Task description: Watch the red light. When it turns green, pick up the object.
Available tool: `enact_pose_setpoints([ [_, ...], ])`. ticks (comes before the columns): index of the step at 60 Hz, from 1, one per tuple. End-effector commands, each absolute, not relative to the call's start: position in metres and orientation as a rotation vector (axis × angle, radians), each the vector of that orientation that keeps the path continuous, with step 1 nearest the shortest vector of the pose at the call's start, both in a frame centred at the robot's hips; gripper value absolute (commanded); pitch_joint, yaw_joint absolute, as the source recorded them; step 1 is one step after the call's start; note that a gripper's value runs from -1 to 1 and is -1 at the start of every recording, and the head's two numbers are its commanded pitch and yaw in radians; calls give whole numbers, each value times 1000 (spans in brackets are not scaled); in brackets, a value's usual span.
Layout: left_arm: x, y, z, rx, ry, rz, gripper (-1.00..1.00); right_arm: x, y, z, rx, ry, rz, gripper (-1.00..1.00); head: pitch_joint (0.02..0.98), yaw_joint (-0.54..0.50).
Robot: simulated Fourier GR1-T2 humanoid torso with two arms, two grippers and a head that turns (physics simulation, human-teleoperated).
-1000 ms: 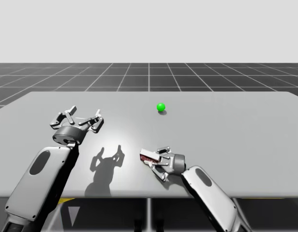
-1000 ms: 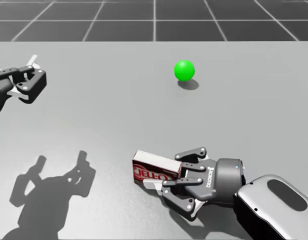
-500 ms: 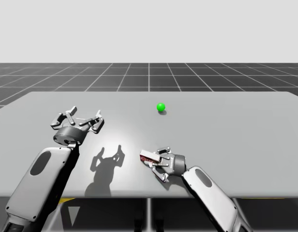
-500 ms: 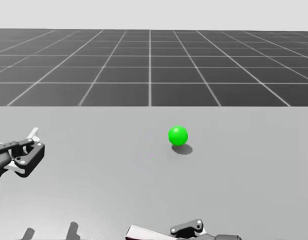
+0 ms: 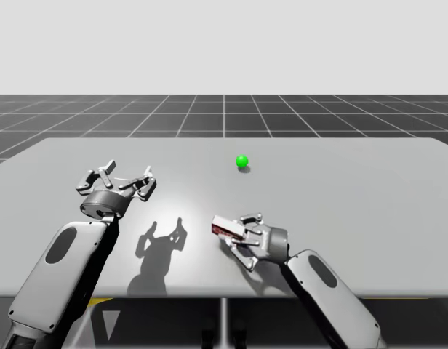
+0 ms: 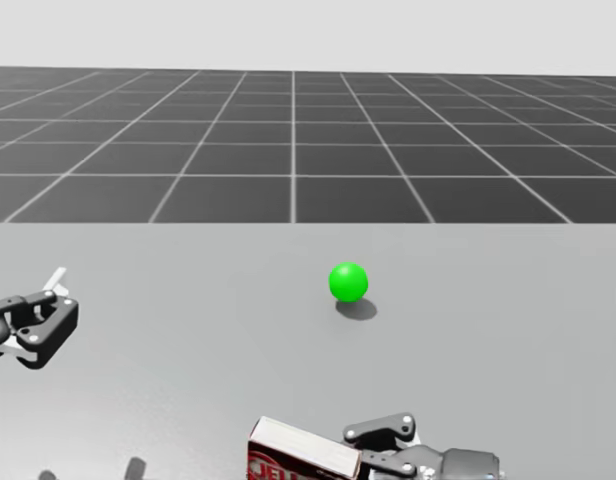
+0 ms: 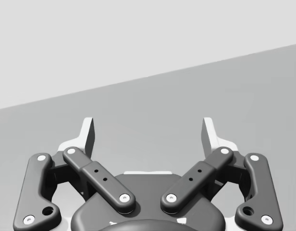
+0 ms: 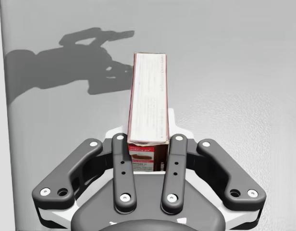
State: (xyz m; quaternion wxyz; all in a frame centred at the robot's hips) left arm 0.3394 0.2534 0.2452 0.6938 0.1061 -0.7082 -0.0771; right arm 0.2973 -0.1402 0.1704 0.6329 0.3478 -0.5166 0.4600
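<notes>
Green, the round light (image 5: 242, 161) sits on the grey tabletop (image 5: 369, 196), out past the middle. Nearer my body, my right end effector (image 8: 149, 144) is clamped on the red rectangular box (image 8: 149, 96). Both fingers (image 8: 121, 159) press its long sides from two sides, with one short end tucked back between them and the rest jutting ahead. In the high view the box lies well apart from the light; whether it touches the tabletop I cannot tell. My left end effector (image 7: 148, 132) hovers over the tabletop's left part, fingers spread wide, its shadow (image 5: 162, 243) falling between the two arms.
</notes>
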Motion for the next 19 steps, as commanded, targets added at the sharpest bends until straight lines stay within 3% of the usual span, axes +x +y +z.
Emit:
enact_pose_setpoints([
  [1, 340, 254, 245, 236, -1582, -171, -1000, 319, -137, 231, 712, -1381, 974, 1000, 482, -34],
  [19, 340, 254, 245, 232, -1578, -169, -1000, 334, -152, 320, 665, -1656, 765, 1000, 475, -37],
])
